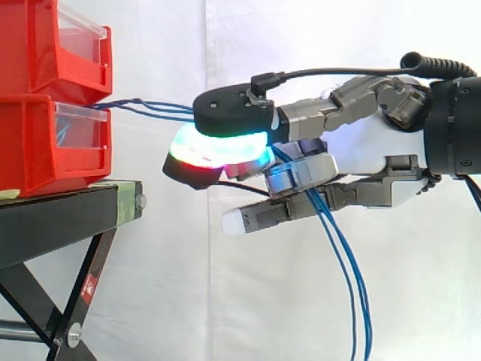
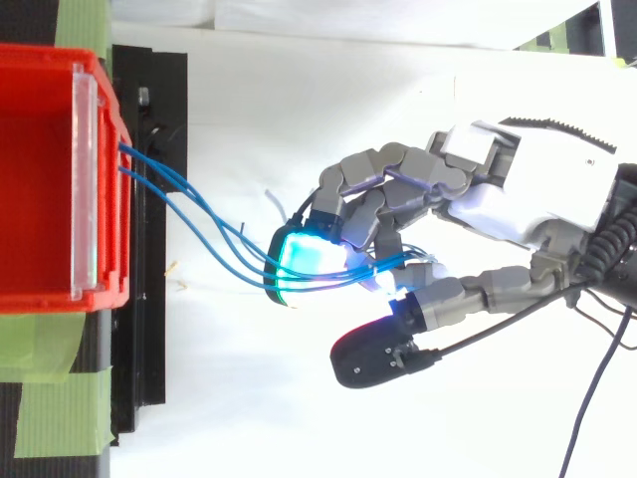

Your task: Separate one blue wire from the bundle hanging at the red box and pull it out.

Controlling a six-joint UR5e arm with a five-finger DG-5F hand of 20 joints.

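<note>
So the hand [image 1: 370, 147] is out to the right of the red bins [image 1: 45, 143], well clear of them, coming in from the right. Its fingers are curled in tight with the glowing fingertips [image 1: 218, 147] pressed together, and the blue wires [image 1: 154, 106] run right in between them, so it's clamped on the wires. From above, several strands go into the pads [image 2: 304, 255], and I honestly can't tell if it's got one of them or the lot. The wires come out at the front of the bins on the left and stretch across the gap to the hand. Past the fingers they drop down in a loose loop below the palm. The bins are stacked on a black surface [image 1: 60, 218], with a white curtain [image 1: 225, 45] behind
</note>
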